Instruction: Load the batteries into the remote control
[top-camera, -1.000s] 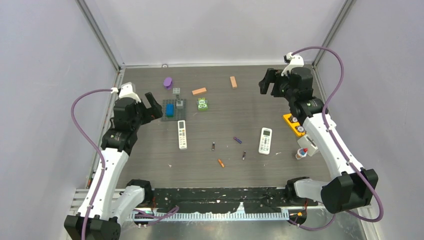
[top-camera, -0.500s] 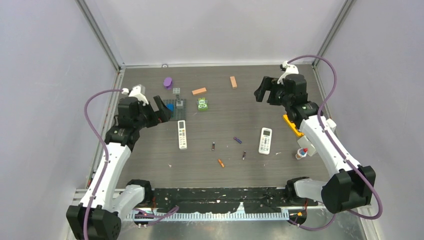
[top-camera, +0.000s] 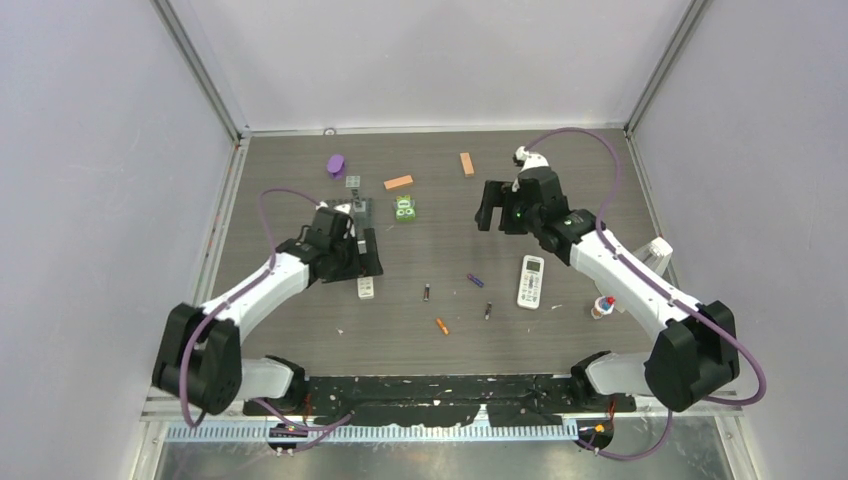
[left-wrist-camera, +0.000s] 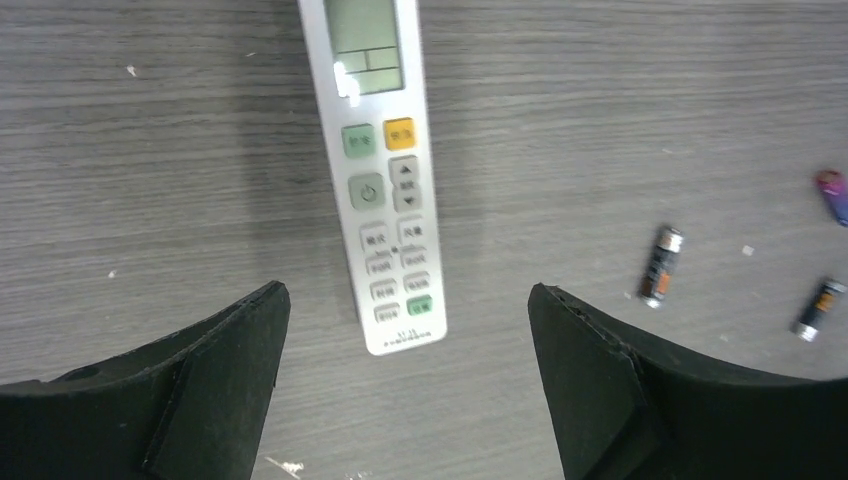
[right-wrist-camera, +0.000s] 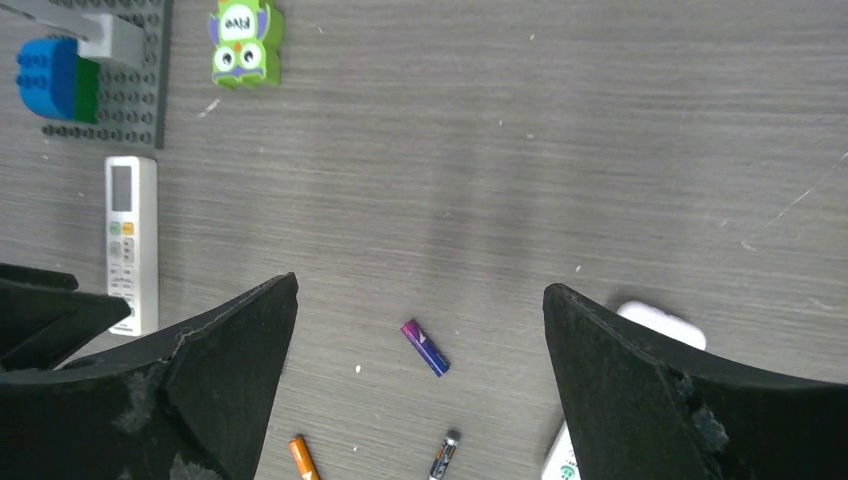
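The left gripper (left-wrist-camera: 405, 292) hovers over the button end of the slim remote (left-wrist-camera: 380, 170), jaws spread wide either side, apparently lining up a grab. The batteries (right-wrist-camera: 425, 347) lie to that remote's right, where the right gripper (right-wrist-camera: 420, 285) looks down on them, equally wide and empty, probably choosing one

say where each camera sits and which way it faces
Top external: above, behind the bases, looking down on the table; both arms show.
Left wrist: on the left gripper, facing down at the long remote; both open fingers show.
Right wrist: on the right gripper, facing down at the purple battery; both open fingers show.
Shared: both wrist views catch that remote and battery.
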